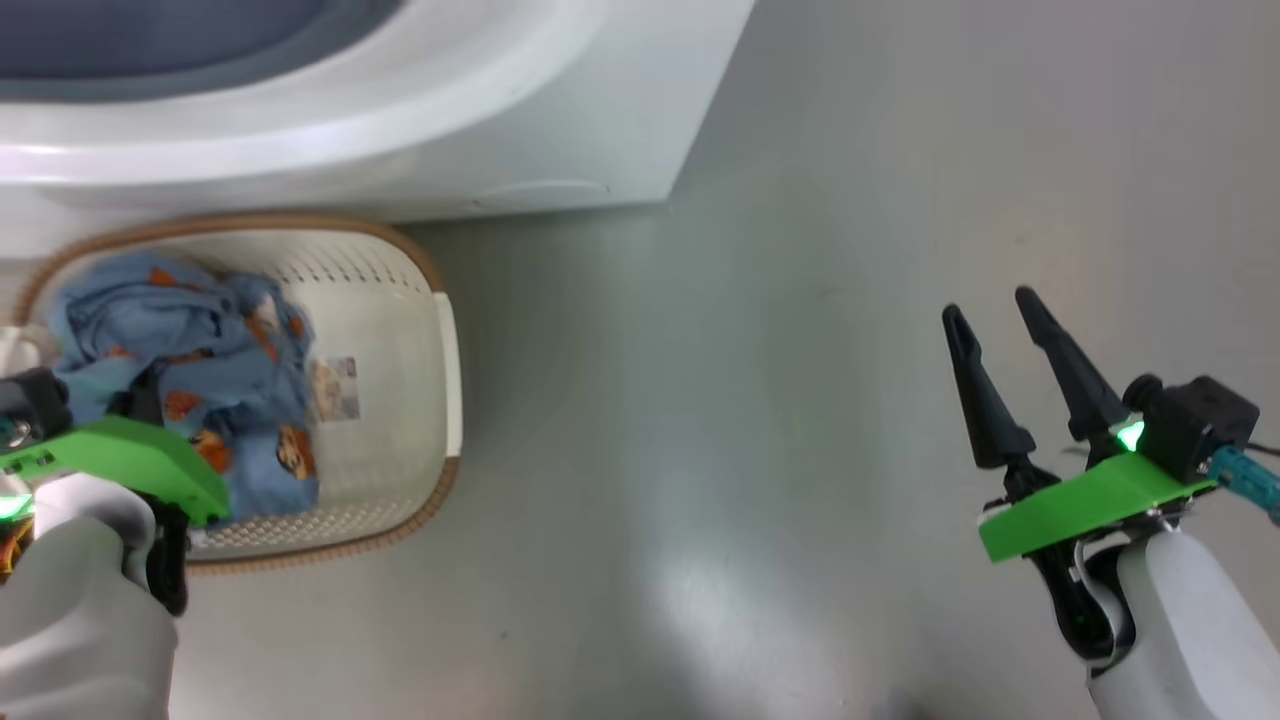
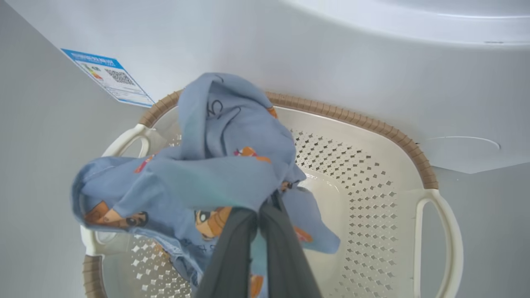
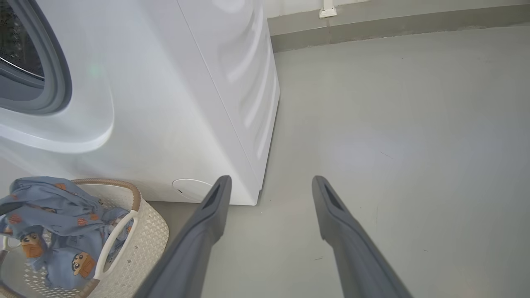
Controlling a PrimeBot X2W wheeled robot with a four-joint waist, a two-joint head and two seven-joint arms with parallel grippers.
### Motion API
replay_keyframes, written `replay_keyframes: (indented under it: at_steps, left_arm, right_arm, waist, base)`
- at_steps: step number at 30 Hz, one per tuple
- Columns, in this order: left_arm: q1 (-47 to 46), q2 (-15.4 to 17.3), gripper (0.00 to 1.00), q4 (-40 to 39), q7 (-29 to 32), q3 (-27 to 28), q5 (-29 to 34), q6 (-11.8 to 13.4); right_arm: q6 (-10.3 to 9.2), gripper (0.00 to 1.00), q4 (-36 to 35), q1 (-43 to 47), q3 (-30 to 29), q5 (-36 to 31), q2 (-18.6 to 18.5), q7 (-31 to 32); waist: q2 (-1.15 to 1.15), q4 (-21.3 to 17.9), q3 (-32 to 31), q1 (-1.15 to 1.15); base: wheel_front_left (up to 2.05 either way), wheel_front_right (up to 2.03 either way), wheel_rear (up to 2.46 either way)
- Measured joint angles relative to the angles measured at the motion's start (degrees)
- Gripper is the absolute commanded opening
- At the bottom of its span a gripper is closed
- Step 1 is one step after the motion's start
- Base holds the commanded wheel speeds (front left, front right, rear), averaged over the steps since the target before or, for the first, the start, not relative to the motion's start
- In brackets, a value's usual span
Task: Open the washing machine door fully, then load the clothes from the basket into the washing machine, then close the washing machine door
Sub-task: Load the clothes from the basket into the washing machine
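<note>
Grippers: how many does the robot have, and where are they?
2. The left gripper is over the basket, shut on the blue clothes. The right gripper hangs open above the floor, right of the basket. None seems hidden.

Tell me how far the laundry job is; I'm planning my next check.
Done: the washing machine looks open, its grey gasket uncovered. In hand: the left fingers are shut on the bear-print clothes above the basket; the right fingers hang open over the floor. Left: load the clothes into the drum, then close the door.
</note>
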Motion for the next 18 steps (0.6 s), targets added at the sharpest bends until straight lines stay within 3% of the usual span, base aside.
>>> replay_keyframes:
  at_steps: [18]
  left_arm:
    - [20.51,-1.8,0.0,-26.85,-0.01,5.19,5.57,-0.27]
  right_arm:
    - [0.0,1.0,2.7,9.39,-0.38,1.7,-0.86,0.0]
  waist:
    - [0.0,2.1,-16.1,0.0]
  base:
    - [0.0,0.0,0.0]
